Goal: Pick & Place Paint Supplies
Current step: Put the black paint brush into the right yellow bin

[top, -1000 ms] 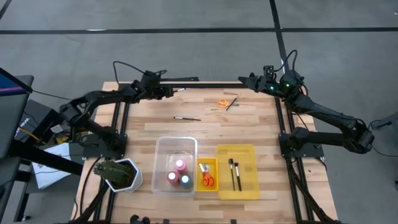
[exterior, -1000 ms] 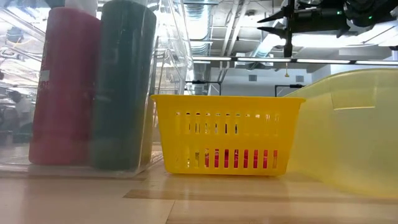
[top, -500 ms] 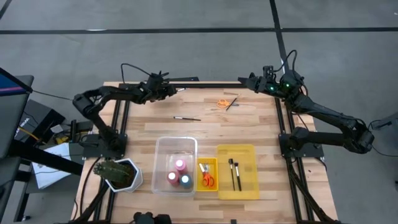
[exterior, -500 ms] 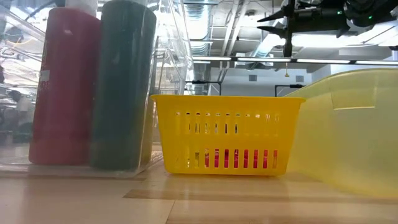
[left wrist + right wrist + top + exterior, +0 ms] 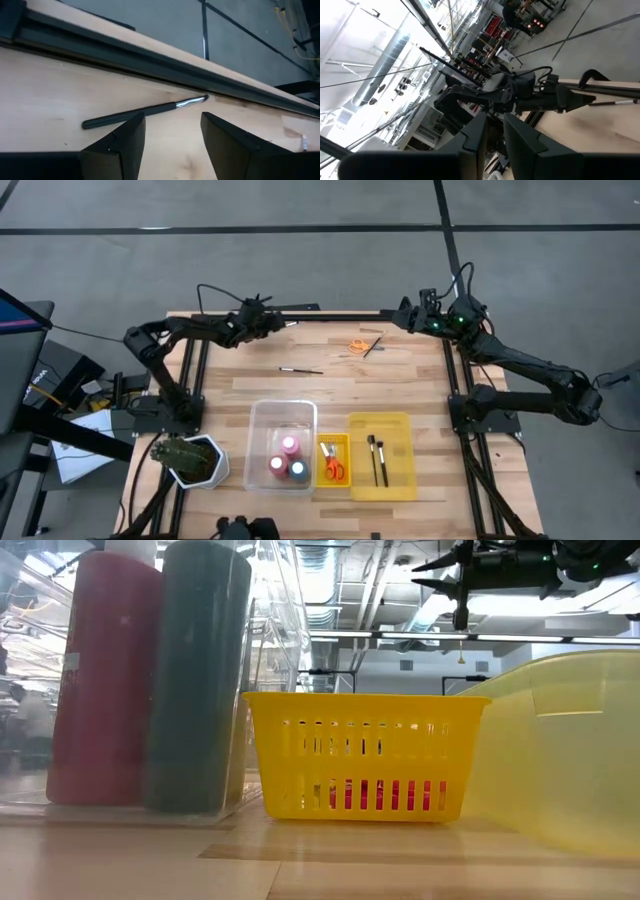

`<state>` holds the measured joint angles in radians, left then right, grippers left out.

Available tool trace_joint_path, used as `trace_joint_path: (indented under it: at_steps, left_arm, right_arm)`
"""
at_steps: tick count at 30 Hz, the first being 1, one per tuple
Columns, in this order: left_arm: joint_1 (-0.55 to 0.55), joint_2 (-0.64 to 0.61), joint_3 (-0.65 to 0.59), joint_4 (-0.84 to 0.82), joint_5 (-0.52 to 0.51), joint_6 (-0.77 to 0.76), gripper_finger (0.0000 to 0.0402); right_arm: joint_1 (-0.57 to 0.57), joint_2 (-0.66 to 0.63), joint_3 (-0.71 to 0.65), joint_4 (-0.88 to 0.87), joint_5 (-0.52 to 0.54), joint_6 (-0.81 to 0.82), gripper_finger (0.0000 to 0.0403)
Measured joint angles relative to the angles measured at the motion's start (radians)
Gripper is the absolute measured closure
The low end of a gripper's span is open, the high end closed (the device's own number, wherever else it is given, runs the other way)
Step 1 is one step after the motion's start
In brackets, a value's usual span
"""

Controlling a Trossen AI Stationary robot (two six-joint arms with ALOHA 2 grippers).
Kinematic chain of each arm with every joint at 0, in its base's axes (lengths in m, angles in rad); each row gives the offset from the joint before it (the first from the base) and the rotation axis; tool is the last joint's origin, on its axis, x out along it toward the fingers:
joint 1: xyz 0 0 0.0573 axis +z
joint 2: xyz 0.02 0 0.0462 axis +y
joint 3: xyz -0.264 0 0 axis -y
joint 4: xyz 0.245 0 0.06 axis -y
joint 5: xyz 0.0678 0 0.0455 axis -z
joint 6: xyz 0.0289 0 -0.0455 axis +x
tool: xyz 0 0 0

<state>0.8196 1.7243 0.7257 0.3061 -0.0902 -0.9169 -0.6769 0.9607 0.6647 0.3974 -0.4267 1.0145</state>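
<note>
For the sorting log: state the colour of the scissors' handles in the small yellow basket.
Orange-red handles on the scissors in the small yellow basket; the high view shows them best.

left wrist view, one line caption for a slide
Open left gripper poised over a dark-handled paintbrush lying by the table's far rail.

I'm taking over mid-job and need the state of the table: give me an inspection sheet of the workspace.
Surface: wooden table, dark rail along the far edge.
Job's things: three paint bottles in the clear bin; scissors in the yellow basket; two brushes in the yellow bin. Loose: brush mid-table, orange scissors and a brush at the far side, another brush by the far rail.
Clutter: potted plant at the near-left corner.
Grippers: left gripper above the brush by the rail, jaws open; right gripper raised at the far edge, holding nothing visible.
Cables: along both arms.
Surroundings: grey floor; papers left of the table.
</note>
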Motion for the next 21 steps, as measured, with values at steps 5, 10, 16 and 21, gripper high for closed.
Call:
trace_joint_path:
  at_steps: [5, 10, 16, 21]
  left_arm:
    - [-0.001, 0.039, 0.043, 0.000, -0.018, 0.001, 0.0219]
    - [-0.001, 0.062, 0.093, -0.004, -0.017, 0.028, 0.0240]
    - [-0.001, 0.097, 0.143, -0.127, -0.025, 0.053, 0.0263]
    - [-0.001, 0.105, 0.169, -0.177, -0.038, 0.052, 0.0274]
  right_arm:
    - [0.003, 0.000, 0.000, 0.000, 0.000, 0.004, 0.0341]
    - [0.009, 0.000, 0.000, 0.000, 0.001, 0.007, 0.0341]
    - [0.023, 0.000, 0.000, 0.000, 0.004, 0.006, 0.0341]
    - [0.022, 0.000, 0.000, 0.001, 0.004, 0.001, 0.0341]
